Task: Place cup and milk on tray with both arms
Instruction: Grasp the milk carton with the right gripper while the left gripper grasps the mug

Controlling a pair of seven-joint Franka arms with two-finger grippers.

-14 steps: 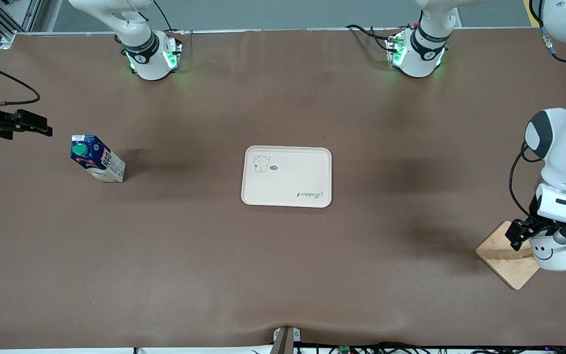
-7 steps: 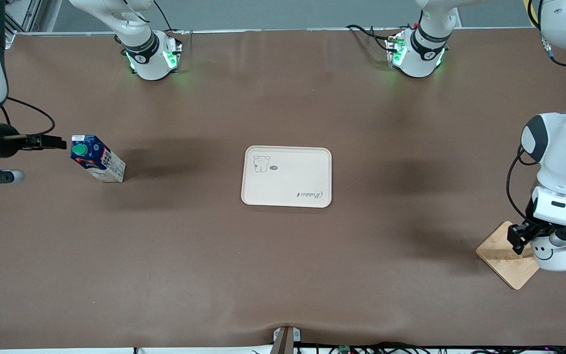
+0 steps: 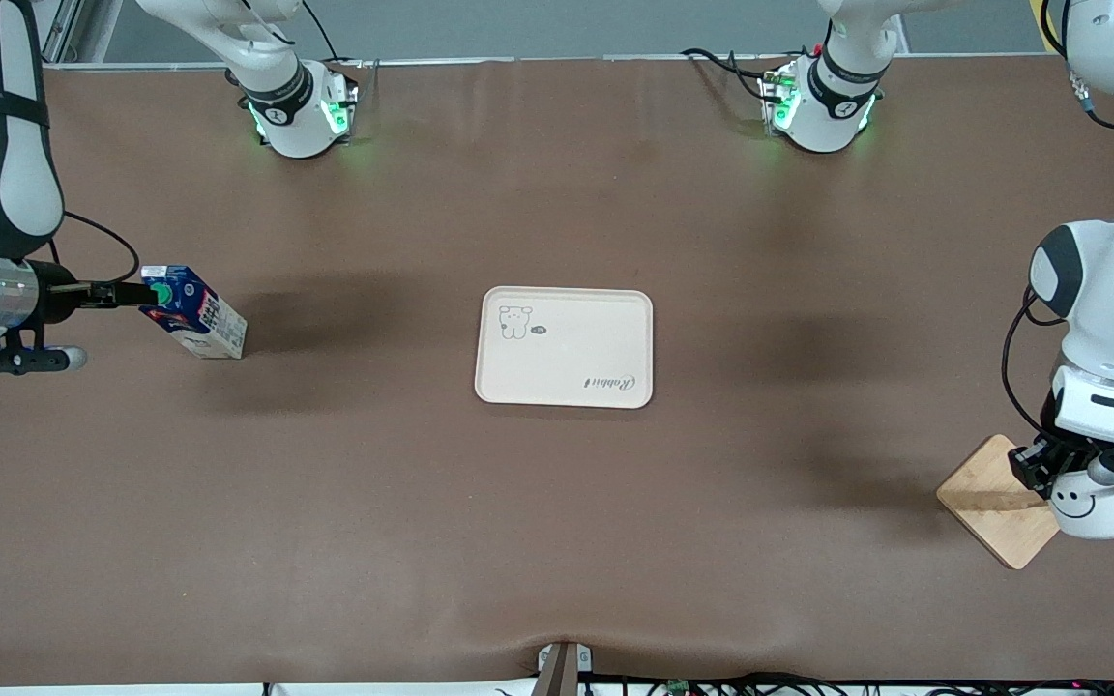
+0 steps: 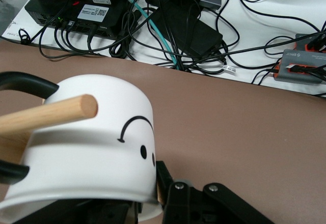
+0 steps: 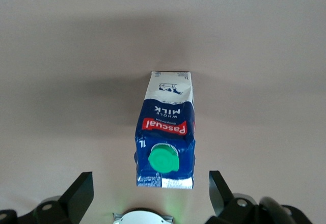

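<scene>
White mug first: your left wrist view shows the cup (image 4: pixel 86 147) hanging upright on a wooden peg (image 4: pixel 48 114), smiley seen inverted, black handle at the edge. That peg hardly shows from the front, where you see only the cup (image 3: pixel 1094 503) beside a wooden stand base (image 3: pixel 997 503) at the left arm's end of the desk (image 3: pixel 557 532). Your left tool (image 3: pixel 1084 469) sits right at the cup, its fingers closed on the rim.

Over to the right wrist view: the milk (image 5: pixel 166 137) stands upright, green cap up, red label readable, and both black fingers (image 5: pixel 76 196) are spread wide, one each side of the carton, touching nothing. From the front, your right tool (image 3: pixel 127 293) is level with the carton's top, at the milk (image 3: pixel 191 314), which stands at the right arm's end of the desk.

Count: one cup, one milk carton, one tray (image 3: pixel 565 346), mid-desk between the two and well apart from both, carrying nothing. Two arms, two tools.
</scene>
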